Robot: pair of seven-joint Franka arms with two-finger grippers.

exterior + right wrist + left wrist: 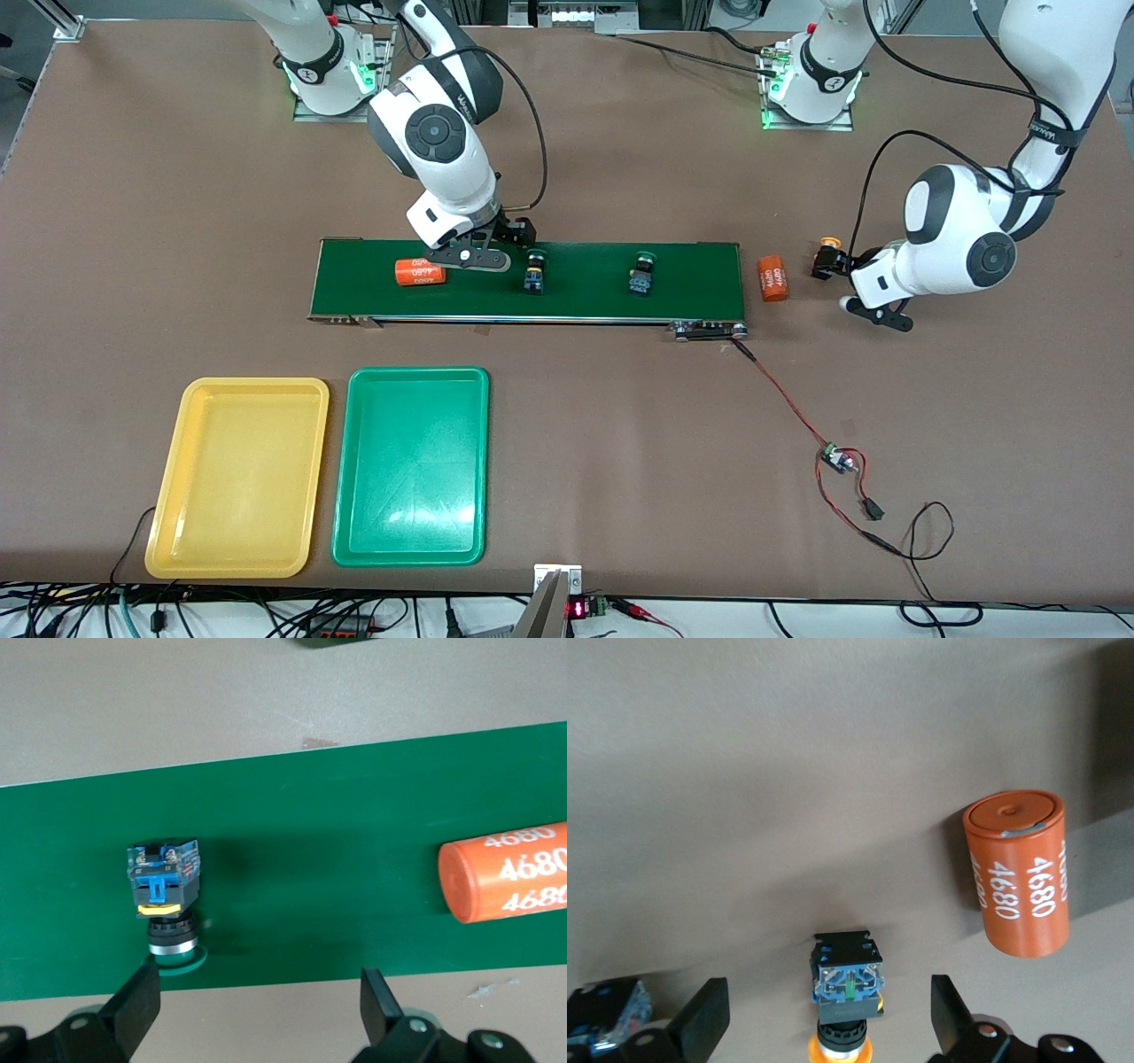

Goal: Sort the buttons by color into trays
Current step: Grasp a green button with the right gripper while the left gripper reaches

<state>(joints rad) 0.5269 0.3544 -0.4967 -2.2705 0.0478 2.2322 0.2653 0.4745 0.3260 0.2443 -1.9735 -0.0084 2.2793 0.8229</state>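
Two green-capped buttons (534, 270) (640, 273) lie on the dark green belt (691, 283); the right wrist view shows one of them (162, 890). My right gripper (474, 259) (257, 997) hangs open and empty over the belt's edge nearest the arms' bases, between an orange cylinder (419, 271) and that button. Off the belt's end toward the left arm, a yellow-capped button (830, 241) (847, 983) lies on the table between the open fingers of my left gripper (852, 288) (828, 1014), untouched. The yellow tray (239, 478) and green tray (412, 465) are empty.
A second orange cylinder (772, 277) (1017, 873) lies on the table between the belt's end and the left gripper. Red and black wires with a small board (837, 458) trail from the belt toward the camera. Another black-and-blue body (602, 1017) shows at the left wrist view's edge.
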